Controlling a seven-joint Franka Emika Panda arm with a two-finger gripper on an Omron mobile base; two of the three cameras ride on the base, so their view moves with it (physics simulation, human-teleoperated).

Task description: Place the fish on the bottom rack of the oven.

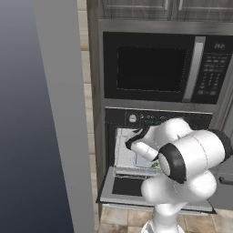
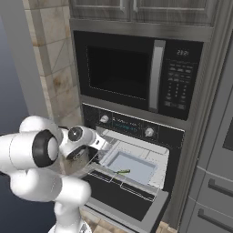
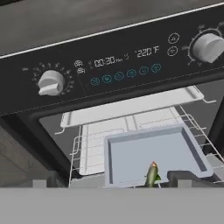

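The oven [image 2: 136, 129] has its dark-glass door [image 2: 119, 200] dropped open. Inside, the lower wire rack [image 3: 78, 157] is slid partly out and carries a pale grey-blue tray [image 3: 148, 151]. The small greenish-yellow fish [image 3: 152, 174] lies at the tray's front edge on that rack, also seen as the fish [image 2: 122, 172]. My gripper [image 2: 96, 146] hovers in front of the cavity, above and left of the fish and apart from it. In the hand view my gripper [image 3: 114, 183] is open, with a dark fingertip [image 3: 189, 177] far to the right and nothing held.
A second flat tray [image 3: 131, 105] sits on the upper shelf under the black control strip [image 3: 118, 65] with its knobs. The black microwave [image 2: 136, 73] is above the oven. A grey wall panel [image 1: 59, 113] stands close on the left, drawer fronts [image 2: 214, 182] on the right.
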